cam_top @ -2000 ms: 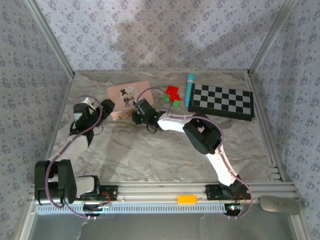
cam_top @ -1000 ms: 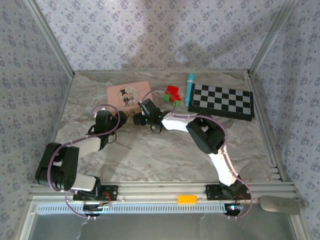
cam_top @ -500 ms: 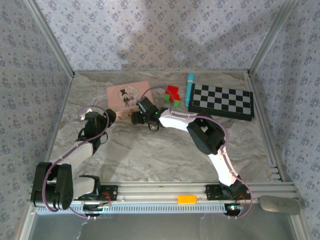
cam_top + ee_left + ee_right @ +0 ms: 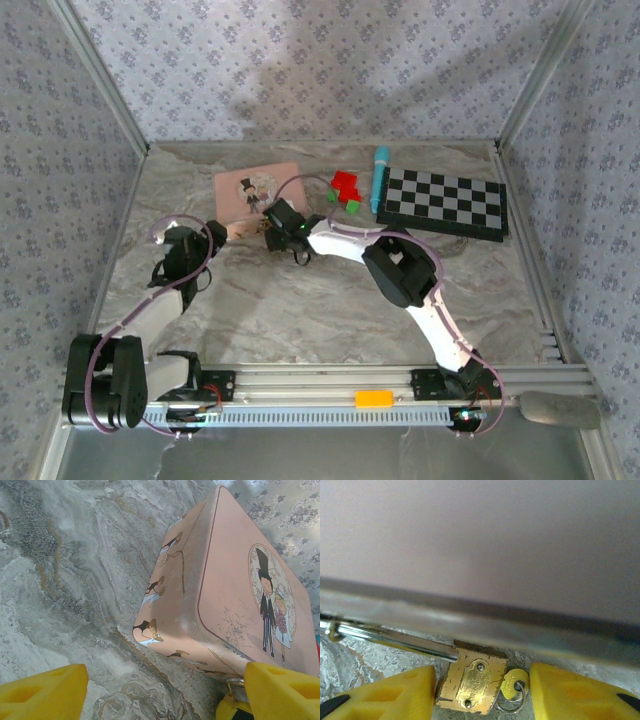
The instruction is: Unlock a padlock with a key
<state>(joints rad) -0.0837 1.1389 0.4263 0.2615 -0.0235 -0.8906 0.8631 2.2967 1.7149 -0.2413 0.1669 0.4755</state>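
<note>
The padlock (image 4: 471, 687), small and brass-coloured, is seen low in the centre of the right wrist view, lying on the marbled surface (image 4: 350, 662) right against the base of the pink box (image 4: 480, 545). Its thin silvery shackle (image 4: 395, 640) is stretched to the left along the foot of the box. The key (image 4: 513, 685), a small yellowish head on a thin wire ring, is placed just right of the padlock body, touching or nearly touching it.

The right claw (image 4: 482, 680) is held open, one yellow finger (image 4: 385, 692) on each side of the padlock and key. The left finger is just beside the padlock; contact cannot be judged, and nothing is gripped.

In the left wrist view the left claw (image 4: 165, 672) is spread wide and holds nothing. The pink box (image 4: 235, 595), printed with a cartoon couple, is seen between and beyond its yellow fingers (image 4: 42, 690).

From above, both claws are met at the near edge of the pink box (image 4: 255, 190), the left claw (image 4: 218, 232) to the left of the right claw (image 4: 270, 227). Red and green blocks (image 4: 345, 187), a blue pen (image 4: 380, 176) and a checkerboard (image 4: 445, 200) are laid out to the right of centre.
</note>
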